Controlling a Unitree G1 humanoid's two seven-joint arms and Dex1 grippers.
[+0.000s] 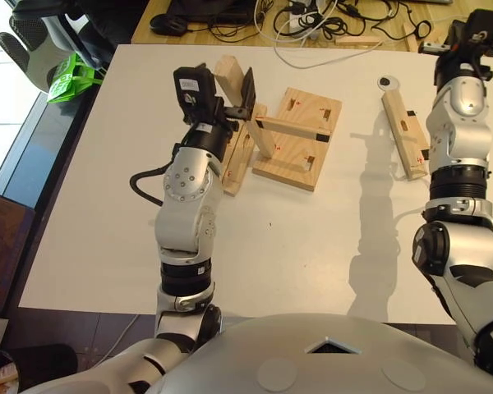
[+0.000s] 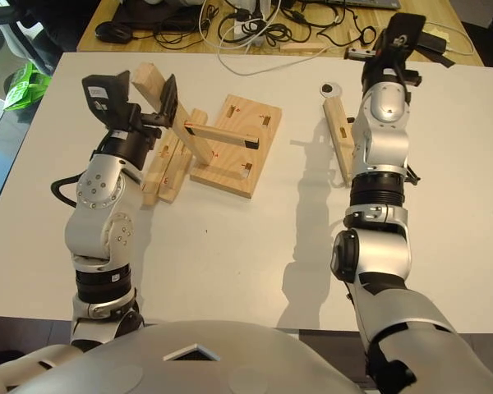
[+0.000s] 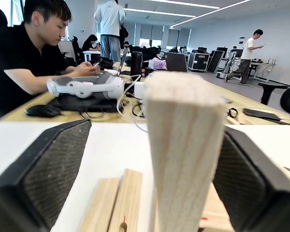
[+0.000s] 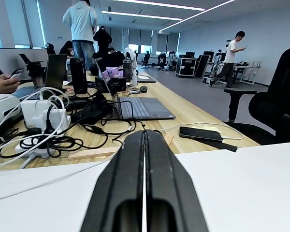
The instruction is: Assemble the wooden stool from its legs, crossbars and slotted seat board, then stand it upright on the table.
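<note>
Left end effector (image 1: 228, 92) is up at the 11 o'clock part of the tabletop (image 1: 296, 254), spread wide around a leg (image 3: 183, 145). In the left wrist view its pads (image 3: 43, 169) sit either side of the wood, with a plain gap on one side; on the other I cannot tell whether pad and wood touch. That leg stands tilted, its top leaning toward 11 o'clock and its foot at the 9 o'clock edge of the seat board (image 1: 292, 171). A crossbar (image 1: 292, 129) sticks out of it toward 3 o'clock, over the board.

The seat board lies flat, slots up, turned slightly askew, just past the middle of the tabletop. Just beside it at 9 o'clock, loose wooden pieces (image 1: 237, 168) lie flat with their long axes running roughly 1 to 7 o'clock.

Well apart at 3 o'clock, a lone leg (image 1: 407, 139) lies flat, long axis about 11 to 5 o'clock, with a white disc (image 1: 388, 83) at its far end.

Right end effector (image 4: 144, 145) is raised at the far right edge, fingers pressed together, holding nothing.

Room to move: open white surface runs from the board to the 6 o'clock edge. Past the 12 o'clock edge sits a wooden desk (image 4: 198, 113) strewn with cables.
</note>
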